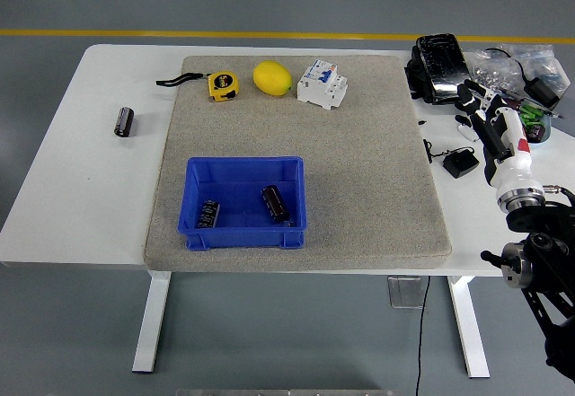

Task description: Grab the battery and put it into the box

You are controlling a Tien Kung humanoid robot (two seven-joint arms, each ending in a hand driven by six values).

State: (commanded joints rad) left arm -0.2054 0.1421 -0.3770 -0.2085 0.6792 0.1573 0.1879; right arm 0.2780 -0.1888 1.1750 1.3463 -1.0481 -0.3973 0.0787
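Note:
A blue box [243, 171] sits on the grey mat near its front left. Two dark cylindrical batteries lie inside it, one at the left [208, 214] and one at the right [275, 203]. A third battery [124, 120] lies on the bare white table, left of the mat. My right hand [478, 109] hovers over the table's right side, far from the box, fingers spread and holding nothing. My left arm is out of view.
A yellow tape measure [222, 84], a lemon [272, 78] and a white circuit breaker [322, 83] line the mat's far edge. Black devices [438, 66], cables and a small black adapter [461, 162] clutter the table's right end.

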